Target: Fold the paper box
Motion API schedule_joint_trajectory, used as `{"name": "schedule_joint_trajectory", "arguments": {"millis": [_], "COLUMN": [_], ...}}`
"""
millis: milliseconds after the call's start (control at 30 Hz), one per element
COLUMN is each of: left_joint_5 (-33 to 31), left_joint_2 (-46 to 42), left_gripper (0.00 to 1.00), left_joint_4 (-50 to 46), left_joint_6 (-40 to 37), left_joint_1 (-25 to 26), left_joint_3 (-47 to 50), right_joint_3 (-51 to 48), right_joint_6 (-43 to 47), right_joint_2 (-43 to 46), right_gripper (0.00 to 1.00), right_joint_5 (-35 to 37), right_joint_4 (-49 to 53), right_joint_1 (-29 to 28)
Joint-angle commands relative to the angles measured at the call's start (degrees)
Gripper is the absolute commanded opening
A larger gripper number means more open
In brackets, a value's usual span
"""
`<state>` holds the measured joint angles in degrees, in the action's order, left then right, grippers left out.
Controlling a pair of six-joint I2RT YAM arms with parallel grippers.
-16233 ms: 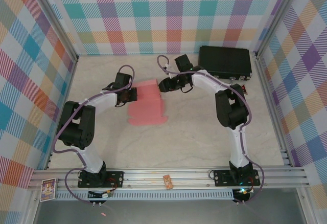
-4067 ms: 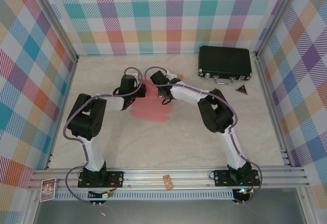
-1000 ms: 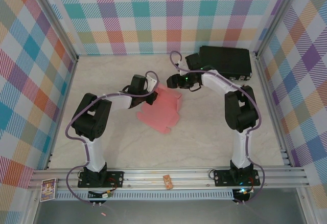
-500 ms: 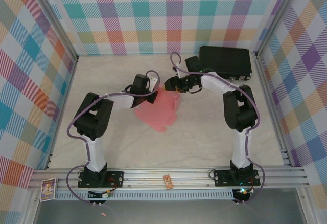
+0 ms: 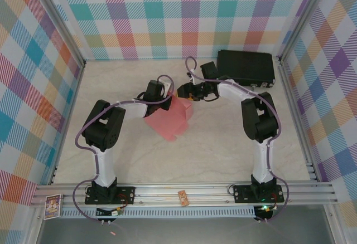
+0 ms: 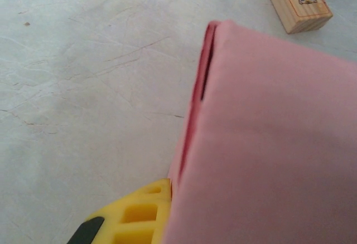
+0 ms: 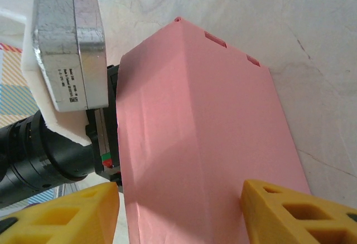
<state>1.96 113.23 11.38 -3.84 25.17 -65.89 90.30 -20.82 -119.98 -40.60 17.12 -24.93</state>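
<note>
We see the paper box (image 5: 170, 120) near the middle of the tabletop, a little toward the far edge. It is partly folded: one pink panel is doubled over another, with a crease along its length and two small slots near one end. The left gripper (image 5: 164, 102) is clamped on the box's far-left edge. In the left wrist view one yellow finger (image 6: 136, 213) presses against the folded layers, and the other is hidden behind the cardboard. The right gripper (image 5: 182, 92) is at the box's far corner, its fingers (image 7: 64, 210) spread apart on either side of the pink panel. A small wooden block (image 6: 295, 1) lies just beyond the box. A black hard case (image 5: 245, 67) sits in the far right corner.
</note>
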Motion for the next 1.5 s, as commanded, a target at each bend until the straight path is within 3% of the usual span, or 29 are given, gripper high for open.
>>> {"name": "schedule_joint_trajectory", "arguments": {"millis": [0,333,533,933,1100,1467], "left_joint_5": [-2.2,-3.1,-4.7,-4.1,-5.1,-4.5], "left_joint_2": [1.2,2.4,0.6,-2.9,-3.4,-5.4], "left_gripper": [0.01,0.03,0.08,0.27,0.28,0.35], "left_joint_4": [3.7,4.2,3.5,2.9,2.9,4.7], "left_joint_6": [3.8,4.4,1.8,-4.5,-5.5,-5.7], "left_joint_1": [1.1,1.7,1.7,1.6,1.6,1.4], "left_joint_3": [-1.8,-2.6,-0.7,2.1,2.9,5.8], "right_joint_3": [-1.3,-1.6,-1.8,2.9,2.8,3.0], "right_joint_6": [-2.9,-4.4,-2.6,0.7,0.7,0.5], "right_joint_2": [-1.8,-2.2,-1.0,-2.1,-2.5,-1.8], "right_gripper": [0.60,0.60,0.60,0.58,0.54,0.55], "right_joint_5": [-5.9,-4.9,2.5,8.8,9.2,10.0], "right_joint_4": [0.6,-0.2,2.6,10.4,10.9,11.6], "right_joint_1": [-2.8,-3.6,-2.9,-1.3,-1.3,-1.3]}}
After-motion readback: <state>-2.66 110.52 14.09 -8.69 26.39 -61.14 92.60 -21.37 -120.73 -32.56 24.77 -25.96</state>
